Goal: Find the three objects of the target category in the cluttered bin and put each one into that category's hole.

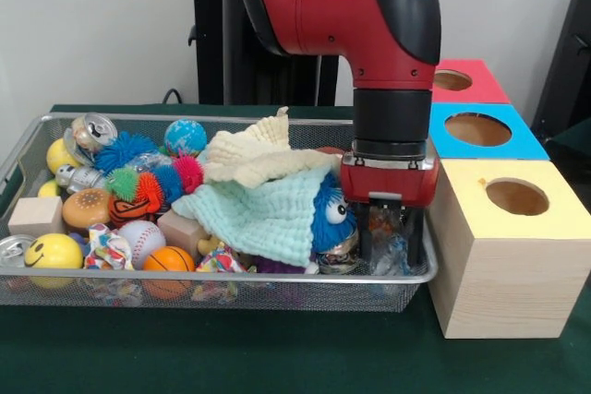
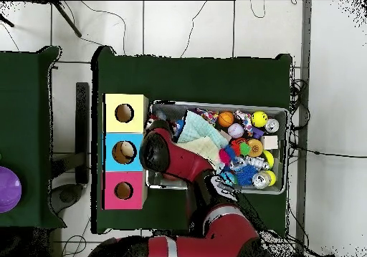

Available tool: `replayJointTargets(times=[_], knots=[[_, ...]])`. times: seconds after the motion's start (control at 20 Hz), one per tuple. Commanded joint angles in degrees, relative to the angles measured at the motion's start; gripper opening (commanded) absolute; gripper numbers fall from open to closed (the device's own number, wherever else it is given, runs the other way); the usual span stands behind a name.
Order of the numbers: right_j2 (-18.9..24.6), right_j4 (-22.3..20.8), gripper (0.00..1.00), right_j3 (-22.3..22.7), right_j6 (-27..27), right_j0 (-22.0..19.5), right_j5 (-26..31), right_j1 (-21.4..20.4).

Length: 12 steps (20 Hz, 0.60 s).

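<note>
Cluttered wire bin (image 1: 277, 292) sits on the green tabletop (image 1: 231, 357), packed with toys: a yellow smiley ball (image 1: 54, 251), a baseball (image 1: 140, 237), a small basketball (image 1: 168, 260), a wooden block (image 1: 35, 215), spiky rubber balls (image 1: 148, 186), crushed cans (image 1: 90, 132) and a blue furry toy with googly eyes (image 1: 331, 214). A mint cloth (image 1: 263, 214) and a cream cloth (image 1: 254, 156) lie draped over the middle of the heap. Just right of the bin stand three wooden boxes, each with a round hole on top: yellow (image 1: 517, 198) nearest, blue (image 1: 478, 129) behind it, red (image 1: 454, 80) farthest. The gripper (image 1: 395, 237) reaches down into the bin's right end, beside the yellow box. Its fingers sit among shiny crumpled clutter, and they are open.
</note>
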Motion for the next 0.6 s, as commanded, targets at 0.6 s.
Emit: replayJointTargets(times=[0.6], knots=[[6.1,-4.7,1.0,-5.0,11.1,-3.8,-2.3,8.4]])
